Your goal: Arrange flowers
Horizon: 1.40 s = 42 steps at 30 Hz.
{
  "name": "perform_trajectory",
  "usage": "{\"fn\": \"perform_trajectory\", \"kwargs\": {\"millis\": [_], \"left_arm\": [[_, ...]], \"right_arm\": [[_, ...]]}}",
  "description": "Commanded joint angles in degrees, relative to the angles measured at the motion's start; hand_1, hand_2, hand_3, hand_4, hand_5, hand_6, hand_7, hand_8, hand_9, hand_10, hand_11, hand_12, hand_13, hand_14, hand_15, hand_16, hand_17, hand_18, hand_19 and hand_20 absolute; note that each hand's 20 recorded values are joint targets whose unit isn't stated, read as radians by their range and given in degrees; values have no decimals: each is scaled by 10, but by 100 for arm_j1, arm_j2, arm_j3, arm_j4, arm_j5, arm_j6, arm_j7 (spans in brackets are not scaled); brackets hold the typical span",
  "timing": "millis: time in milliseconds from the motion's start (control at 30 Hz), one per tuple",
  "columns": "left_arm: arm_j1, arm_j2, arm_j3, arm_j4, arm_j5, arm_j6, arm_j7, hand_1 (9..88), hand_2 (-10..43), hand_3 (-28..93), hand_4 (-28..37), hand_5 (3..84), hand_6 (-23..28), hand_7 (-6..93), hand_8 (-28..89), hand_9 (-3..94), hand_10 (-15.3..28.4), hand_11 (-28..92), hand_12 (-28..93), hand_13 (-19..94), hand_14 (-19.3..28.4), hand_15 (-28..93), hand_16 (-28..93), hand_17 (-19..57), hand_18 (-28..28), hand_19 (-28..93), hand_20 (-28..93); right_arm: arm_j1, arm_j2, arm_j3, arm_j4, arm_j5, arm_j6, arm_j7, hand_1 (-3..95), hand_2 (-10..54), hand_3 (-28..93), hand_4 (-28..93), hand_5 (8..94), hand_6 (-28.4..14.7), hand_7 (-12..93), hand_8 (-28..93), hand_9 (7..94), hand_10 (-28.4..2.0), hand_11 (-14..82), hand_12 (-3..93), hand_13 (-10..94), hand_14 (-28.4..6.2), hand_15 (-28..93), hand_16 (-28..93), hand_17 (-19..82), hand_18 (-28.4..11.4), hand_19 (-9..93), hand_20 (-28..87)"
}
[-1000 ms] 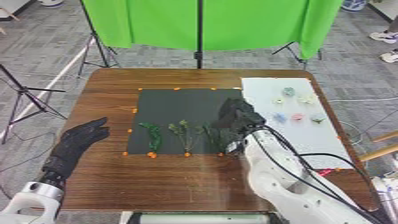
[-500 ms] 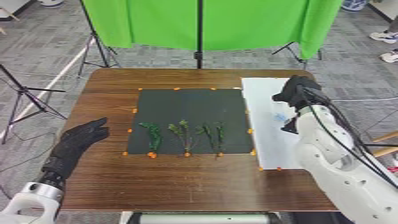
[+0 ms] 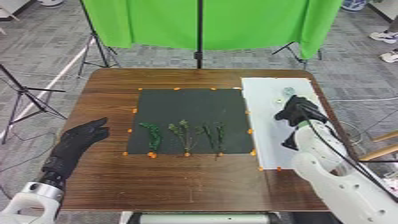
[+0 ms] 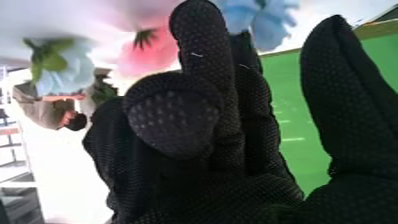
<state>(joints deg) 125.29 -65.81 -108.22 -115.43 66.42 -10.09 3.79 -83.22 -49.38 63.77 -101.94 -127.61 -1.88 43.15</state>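
Observation:
In the head view, my right hand (image 3: 300, 111) is over the white sheet (image 3: 274, 145), hiding most of the flower heads there; a pale blue-green flower (image 3: 288, 91) and a cream one (image 3: 278, 101) show beyond it. Green stems lie on the dark mat: a thick one (image 3: 154, 136), a leafy one (image 3: 185, 134) and thin ones (image 3: 219, 134). My left hand (image 3: 82, 136) is open left of the mat. In the right wrist view, my right hand (image 4: 222, 165) has relaxed, open fingers, close to a pink flower (image 4: 148, 51) and a light blue flower (image 4: 67, 70).
Orange markers (image 3: 152, 155) line the edges of the dark mat (image 3: 191, 107). Brown wood (image 3: 187, 180) borders the mat on the near side. A green backdrop (image 3: 213, 25) stands behind the table.
My right hand has gone from the dark mat's right edge across to the far part of the white sheet, then slightly back toward the robot. The stems are uncovered now. My left hand has stayed put.

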Motion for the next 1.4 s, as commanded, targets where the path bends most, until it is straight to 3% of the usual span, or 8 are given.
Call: {"fn": "perform_trajectory", "kwargs": {"millis": [33,200,367,567,1067,1233,1333,1400], "left_arm": [[7,-16,17,29,18,-65,-66,267,26,642,-208,435,56,70,-51,418,143,148,113,346,185,122,18,87,126,73,188],[18,-28,8,29,24,-57,-62,267,25,643,-207,436,57,69,-51,418,143,147,113,346,186,123,18,87,126,73,187],[37,-41,-12,17,30,-30,-17,267,25,643,-208,435,57,70,-50,418,144,148,113,345,186,123,18,87,126,73,187],[105,-28,-83,-38,31,30,9,269,26,642,-208,436,57,70,-51,418,143,149,113,346,186,122,18,86,127,74,187],[483,-85,-648,-216,96,297,113,266,24,646,-207,436,57,72,-51,419,143,149,113,346,186,123,18,84,126,77,189],[596,-162,-809,-252,-95,998,318,201,119,652,-274,439,54,73,-51,425,144,149,112,353,187,126,18,85,127,82,190],[611,-89,-620,-282,-236,1755,444,170,233,620,-282,452,54,76,-54,440,149,157,111,366,190,142,15,94,125,93,194],[544,-81,-496,-257,-301,1957,516,175,292,596,-283,461,57,83,-57,453,153,168,108,376,194,163,5,105,126,112,199]], "right_arm": [[-110,-78,-416,293,-659,557,-71,400,-95,614,-102,664,-32,147,-71,854,-143,247,255,926,-18,557,374,651,-131,932,567],[-131,-136,-629,532,-762,1192,-153,484,-95,610,-138,693,-38,171,-71,878,-126,239,317,937,-9,570,360,673,-118,932,558],[31,-100,-745,601,-942,1905,-132,641,-95,447,-57,760,-36,199,174,924,-94,156,438,937,0,596,343,683,-116,932,560],[400,168,-575,83,-822,2108,-238,638,-95,532,-100,781,-28,246,185,936,-88,163,463,937,5,619,332,689,-120,932,576],[3384,-739,-1687,11,1840,-451,-1767,638,-95,547,-112,786,-27,250,180,937,-84,152,474,937,4,604,352,674,-120,932,580],[3804,-1402,-2344,296,1975,-788,-2201,643,-95,543,-117,787,-27,247,180,937,-83,146,477,937,3,598,360,670,-120,932,580],[3821,-1780,-2587,425,2091,-987,-2359,643,-95,543,-117,790,-27,244,177,937,-83,146,477,937,4,595,363,669,-121,932,581],[3731,-1980,-2694,493,2098,-1060,-2420,643,-95,544,-117,791,-27,243,177,937,-84,145,477,937,4,594,365,669,-121,932,580]]}}
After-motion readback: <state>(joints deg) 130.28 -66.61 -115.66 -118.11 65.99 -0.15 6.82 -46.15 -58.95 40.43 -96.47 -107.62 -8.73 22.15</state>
